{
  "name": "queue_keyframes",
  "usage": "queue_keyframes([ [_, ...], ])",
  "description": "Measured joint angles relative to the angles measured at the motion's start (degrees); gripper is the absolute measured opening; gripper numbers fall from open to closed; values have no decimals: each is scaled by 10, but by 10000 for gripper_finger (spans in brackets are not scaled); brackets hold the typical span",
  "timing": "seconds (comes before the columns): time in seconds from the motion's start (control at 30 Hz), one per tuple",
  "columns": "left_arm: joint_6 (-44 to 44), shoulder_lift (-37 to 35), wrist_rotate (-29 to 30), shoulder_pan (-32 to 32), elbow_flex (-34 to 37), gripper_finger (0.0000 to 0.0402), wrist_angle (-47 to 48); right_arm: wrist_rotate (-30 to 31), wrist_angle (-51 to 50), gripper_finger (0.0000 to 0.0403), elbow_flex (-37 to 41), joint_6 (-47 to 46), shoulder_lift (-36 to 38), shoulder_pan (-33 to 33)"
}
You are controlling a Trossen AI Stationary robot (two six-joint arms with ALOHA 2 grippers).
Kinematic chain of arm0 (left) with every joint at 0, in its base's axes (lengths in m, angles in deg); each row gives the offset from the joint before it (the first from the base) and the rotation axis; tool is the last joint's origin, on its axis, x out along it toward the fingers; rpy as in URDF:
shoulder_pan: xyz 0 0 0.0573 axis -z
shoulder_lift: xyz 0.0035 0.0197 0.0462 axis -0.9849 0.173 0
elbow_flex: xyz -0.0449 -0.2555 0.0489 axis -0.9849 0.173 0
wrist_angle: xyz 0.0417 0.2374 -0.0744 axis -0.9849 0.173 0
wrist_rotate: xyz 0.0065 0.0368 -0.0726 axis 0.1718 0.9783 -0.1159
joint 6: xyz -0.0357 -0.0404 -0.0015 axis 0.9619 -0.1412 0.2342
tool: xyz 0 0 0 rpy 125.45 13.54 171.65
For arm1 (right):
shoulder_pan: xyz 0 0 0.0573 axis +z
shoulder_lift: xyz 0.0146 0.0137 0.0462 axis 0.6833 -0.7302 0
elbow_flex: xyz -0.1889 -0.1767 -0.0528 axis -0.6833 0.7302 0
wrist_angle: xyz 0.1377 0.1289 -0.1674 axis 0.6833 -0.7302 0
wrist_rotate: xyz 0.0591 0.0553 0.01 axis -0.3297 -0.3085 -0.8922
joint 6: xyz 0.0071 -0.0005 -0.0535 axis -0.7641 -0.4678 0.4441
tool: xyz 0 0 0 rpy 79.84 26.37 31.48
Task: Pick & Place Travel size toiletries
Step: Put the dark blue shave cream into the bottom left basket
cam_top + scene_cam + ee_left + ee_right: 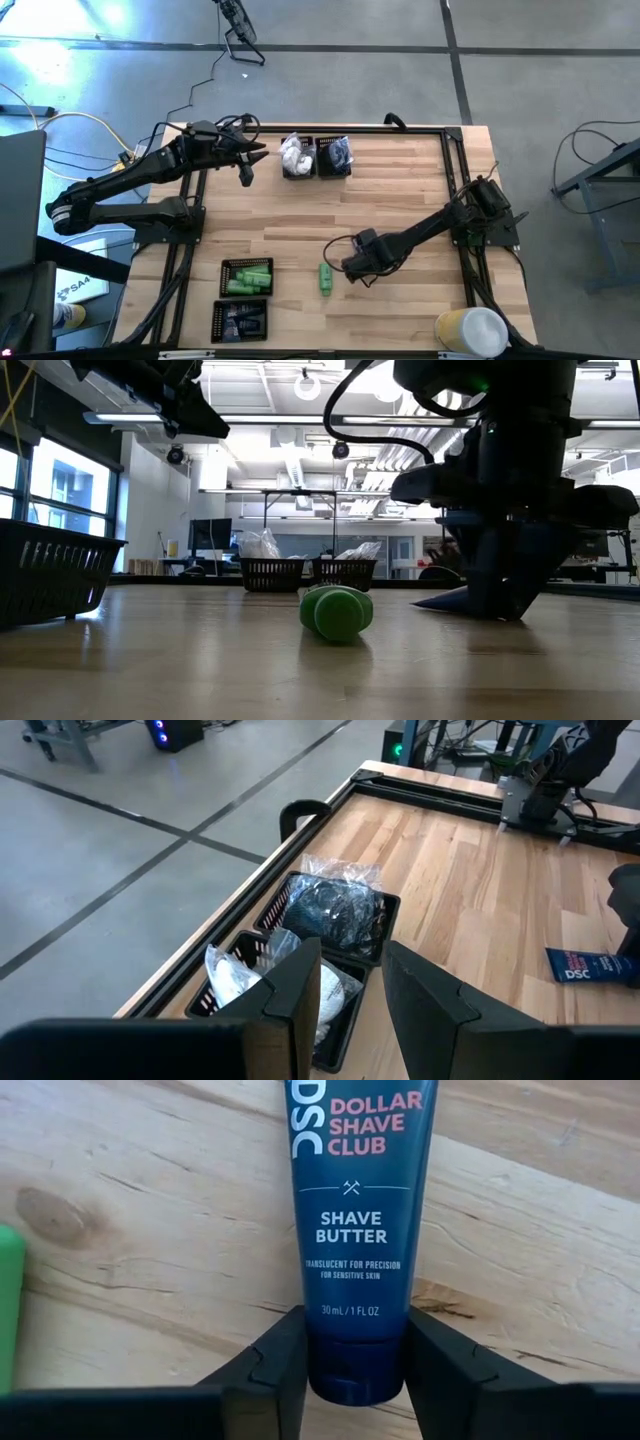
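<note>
Right gripper (355,1365): low over the front middle of the table (400,200), fingers (262,1370) pressed against both sides of the cap end of a navy tube (358,1230); contact looks firm, though whether the tube is off the wood cannot be told.
Navy tube: labelled "Dollar Shave Club Shave Butter", lying flat across the boards, cap end between the right fingers, body reaching away from the wrist; in the left wrist view only its far end (590,966) shows beyond the dark arm.
Loose green tube (325,278): lying on the bare wood just beside the right gripper (352,268), on its left side and apart from it; in the low view its round cap end (337,612) faces the camera, with the dark right gripper (500,595) close by.
Left gripper (247,172): raised above the back left of the table, near the two rear trays, fingers (300,985) spread with a clear gap and nothing between them.
Rear trays: black mesh, side by side at the back edge; one (297,158) holds white crinkly packets (235,982), the other (333,157) holds dark round pieces in clear bags (335,905).
Front trays: two black mesh trays near the front left; one (247,277) holds several green tubes (250,280), the one in front (241,319) holds navy tubes (243,322).
Front right corner: a pale yellow round container (470,330).
</note>
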Motion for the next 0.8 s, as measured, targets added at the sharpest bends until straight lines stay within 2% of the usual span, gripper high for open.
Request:
queue_keyframes([
  [0.23, 0, 0, 0, 0, 0, 108, 0, 9, 2, 122, 0, 27, 7, 0],
  [0.43, 0, 0, -1, 0, 0, 108, 0, 45, 3, 130, 0, 32, 31, -2],
  [0.57, 13, 0, -1, 0, 0, 108, -2, 85, 7, 123, 0, 52, 56, -2],
  [0.8, 115, 0, 5, 0, 0, 108, -3, 198, 9, 127, 0, 74, 96, -6],
])
